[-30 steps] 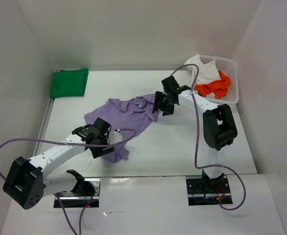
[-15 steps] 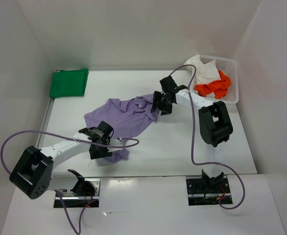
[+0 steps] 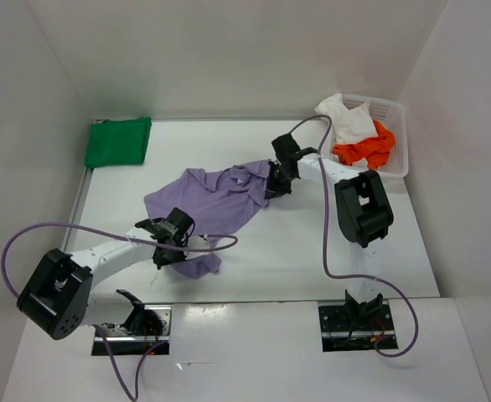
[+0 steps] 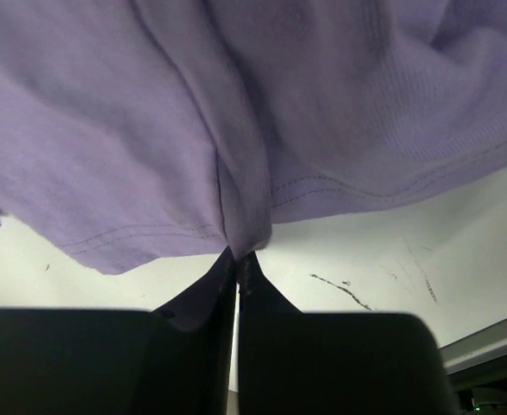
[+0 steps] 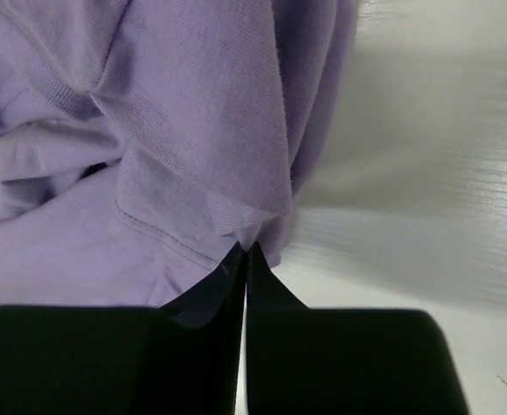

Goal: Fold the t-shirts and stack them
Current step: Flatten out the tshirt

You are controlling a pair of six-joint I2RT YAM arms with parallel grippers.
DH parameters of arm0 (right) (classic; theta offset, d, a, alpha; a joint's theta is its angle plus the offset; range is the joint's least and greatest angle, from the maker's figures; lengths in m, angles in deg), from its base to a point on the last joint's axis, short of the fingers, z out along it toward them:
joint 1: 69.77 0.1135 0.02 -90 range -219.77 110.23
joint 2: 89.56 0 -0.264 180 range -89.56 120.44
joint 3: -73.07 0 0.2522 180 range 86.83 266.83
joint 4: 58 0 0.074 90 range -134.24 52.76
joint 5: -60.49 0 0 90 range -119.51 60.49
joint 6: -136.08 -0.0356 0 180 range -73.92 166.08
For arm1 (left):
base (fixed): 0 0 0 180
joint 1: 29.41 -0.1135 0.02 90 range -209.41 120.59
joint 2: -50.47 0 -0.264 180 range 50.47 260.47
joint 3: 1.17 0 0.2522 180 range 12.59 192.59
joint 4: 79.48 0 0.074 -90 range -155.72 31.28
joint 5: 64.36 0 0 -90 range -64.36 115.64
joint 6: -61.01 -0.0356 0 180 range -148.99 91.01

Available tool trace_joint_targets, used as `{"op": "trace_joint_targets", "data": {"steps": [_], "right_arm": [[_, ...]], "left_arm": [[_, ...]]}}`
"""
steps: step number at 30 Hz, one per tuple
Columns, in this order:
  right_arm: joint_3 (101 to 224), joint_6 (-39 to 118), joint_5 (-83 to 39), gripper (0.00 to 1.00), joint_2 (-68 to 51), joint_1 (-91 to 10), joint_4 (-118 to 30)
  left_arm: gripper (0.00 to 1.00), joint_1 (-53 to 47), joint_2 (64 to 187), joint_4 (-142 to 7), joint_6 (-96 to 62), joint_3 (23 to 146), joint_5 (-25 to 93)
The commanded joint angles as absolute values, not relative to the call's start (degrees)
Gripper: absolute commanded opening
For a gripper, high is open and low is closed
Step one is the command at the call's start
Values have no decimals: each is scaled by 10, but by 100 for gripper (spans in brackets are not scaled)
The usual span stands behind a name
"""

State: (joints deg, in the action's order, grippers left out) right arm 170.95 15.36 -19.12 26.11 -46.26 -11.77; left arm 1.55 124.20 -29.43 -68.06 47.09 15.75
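A lavender t-shirt lies crumpled across the middle of the table. My left gripper is shut on its near hem; in the left wrist view the cloth is pinched at the tips of the gripper. My right gripper is shut on the shirt's far right edge; the right wrist view shows a fold of the shirt caught at the tips of that gripper. A folded green t-shirt lies at the far left. White and orange-red t-shirts sit in the basket.
The white mesh basket stands at the far right against the side wall. White walls close in the table on the left, back and right. Purple cables loop from both arms over the near part of the table.
Both grippers have gone from open to shut on the lavender t-shirt. The left arm moved slightly down at the hem; the right gripper moved slightly down at the shirt's edge.
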Motion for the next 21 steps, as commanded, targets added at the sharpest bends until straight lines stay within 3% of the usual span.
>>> {"op": "trace_joint_targets", "data": {"steps": [1,11,21], "right_arm": [[1735,151,-195,0,267,-459,-129],[1710,156,-227,0,117,-487,-58],[1718,183,-187,0,-47,-591,31]], "left_arm": [[0,18,1207,-282,-672,485,168],[0,-37,1143,-293,-660,517,183],[0,-67,1143,-306,-628,665,121]]}}
